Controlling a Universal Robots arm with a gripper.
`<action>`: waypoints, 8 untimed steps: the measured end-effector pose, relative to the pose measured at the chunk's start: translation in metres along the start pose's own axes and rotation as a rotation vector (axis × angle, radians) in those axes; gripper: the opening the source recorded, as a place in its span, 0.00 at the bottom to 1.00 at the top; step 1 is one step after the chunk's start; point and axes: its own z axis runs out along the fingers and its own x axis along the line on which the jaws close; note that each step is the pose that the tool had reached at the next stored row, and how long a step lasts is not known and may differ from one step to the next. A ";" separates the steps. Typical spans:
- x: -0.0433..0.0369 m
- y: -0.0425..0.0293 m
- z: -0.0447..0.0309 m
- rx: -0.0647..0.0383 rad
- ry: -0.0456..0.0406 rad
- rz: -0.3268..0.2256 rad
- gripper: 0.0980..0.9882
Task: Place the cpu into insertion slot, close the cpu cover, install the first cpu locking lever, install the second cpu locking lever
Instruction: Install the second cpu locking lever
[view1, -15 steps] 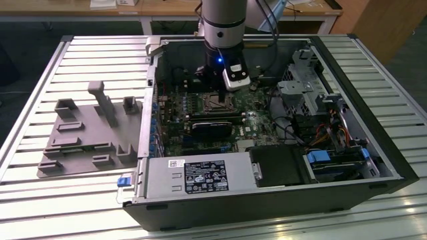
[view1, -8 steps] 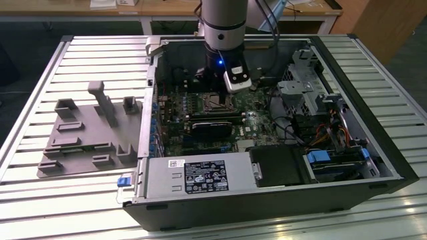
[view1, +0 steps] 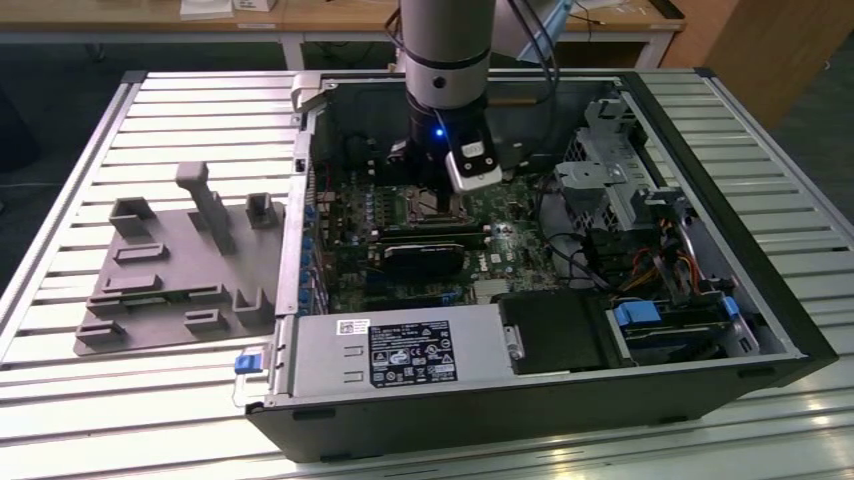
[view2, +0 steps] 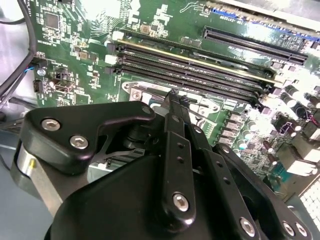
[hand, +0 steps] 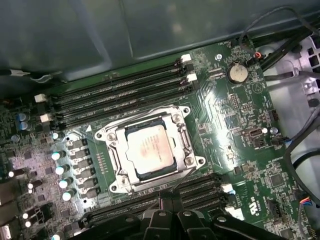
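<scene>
CPU (hand: 149, 149) seated pale and square in insertion slot (hand: 116, 176), framed by cpu cover (hand: 181, 131), between long memory slots (hand: 117, 92) on green motherboard (hand: 235, 117). Gripper (hand: 170, 202) poised just beside socket edge; jaws shut on nothing.

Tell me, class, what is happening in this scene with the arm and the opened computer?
A single robot arm reaches down into an open computer case lying on a slatted table. Its gripper hovers right at the edge of the insertion slot on the green motherboard. The cpu already sits in that slot, with the cpu cover framing it. Whether the locking levers are fastened cannot be told.
</scene>
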 end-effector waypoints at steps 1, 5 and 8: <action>-0.0001 -0.0013 0.0002 -0.006 0.0020 0.000 0.01; 0.0013 -0.0060 0.0015 -0.035 0.0112 0.001 0.01; 0.0026 -0.0078 0.0030 -0.039 0.0124 0.001 0.01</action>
